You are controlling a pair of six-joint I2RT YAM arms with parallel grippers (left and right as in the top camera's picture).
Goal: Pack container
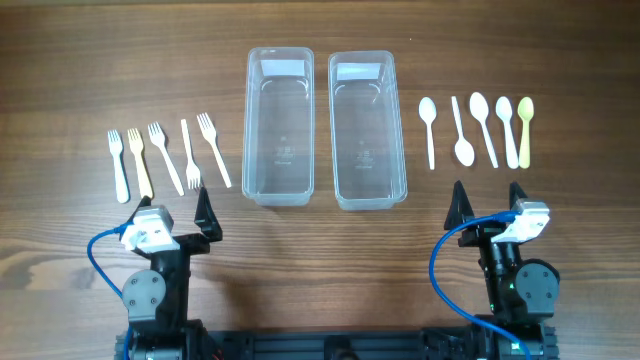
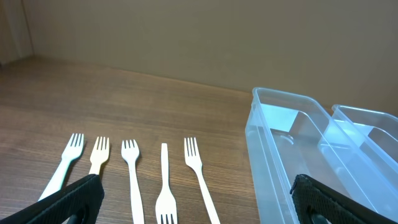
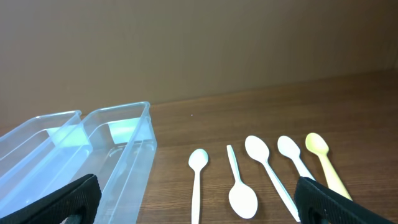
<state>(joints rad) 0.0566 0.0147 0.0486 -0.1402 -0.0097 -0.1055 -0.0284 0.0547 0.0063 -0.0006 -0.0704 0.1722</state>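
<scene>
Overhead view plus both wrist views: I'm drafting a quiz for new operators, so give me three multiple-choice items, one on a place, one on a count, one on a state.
1. Where do the forks lie relative to the clear containers?
A. On the robot's left of them.
B. Inside them.
C. On the robot's right of them.

2. How many spoons are on the table?
A. Three.
B. Five.
C. Seven.

3. What state are the left hand and right hand in?
A. Shut on a fork.
B. Shut on a spoon.
C. Open, holding nothing.

Answers:
1 A, the overhead view shows every fork in a row on that side.
2 B, five lie side by side.
3 C, each wrist view shows its hand spread wide, gripping nothing.
</scene>
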